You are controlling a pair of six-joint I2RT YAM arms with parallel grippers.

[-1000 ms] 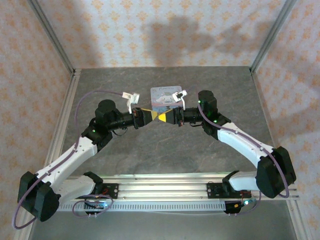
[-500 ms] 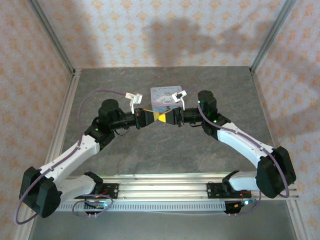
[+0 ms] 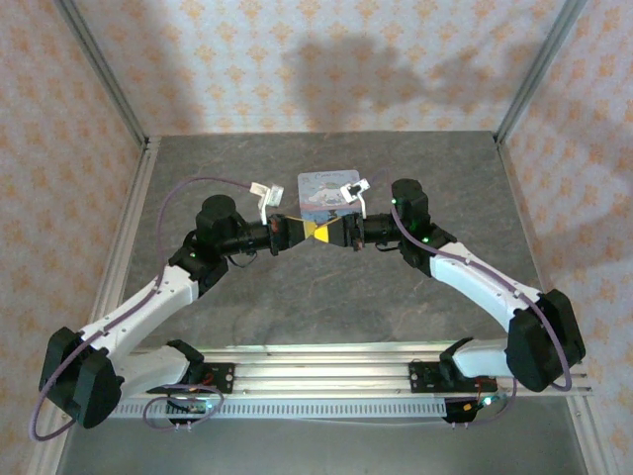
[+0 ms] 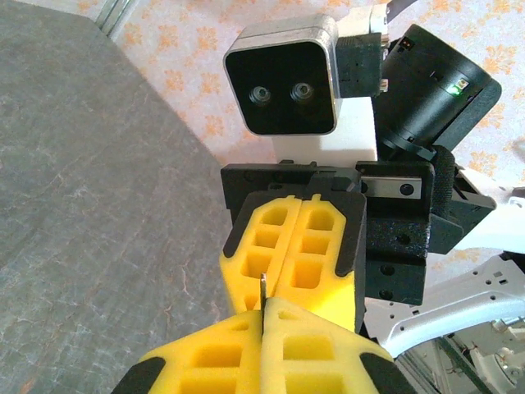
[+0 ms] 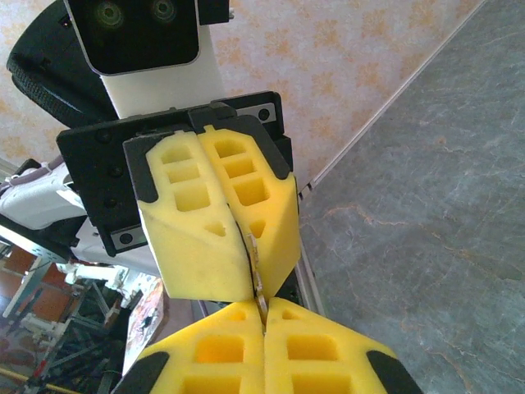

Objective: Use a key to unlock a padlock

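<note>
Top view: my left jaws and right jaws meet tip to tip above the table [image 3: 297, 297], just in front of the tin [image 3: 318, 186].
Left wrist: left jaws pressed together, a thin metal sliver [image 4: 262, 289] standing out of their seam against the right jaws, which are likewise closed.
Right wrist: the sliver [image 5: 255, 261] bridges both seams.
Whether it is the key or part of the padlock, I cannot tell.

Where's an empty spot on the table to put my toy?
The widest bare table patch lies between the left arm and right arm, before the rail. Another strip runs behind the tin, by the back wall. It's crowded where the left pincer and right pincer meet, near the tin.
</note>
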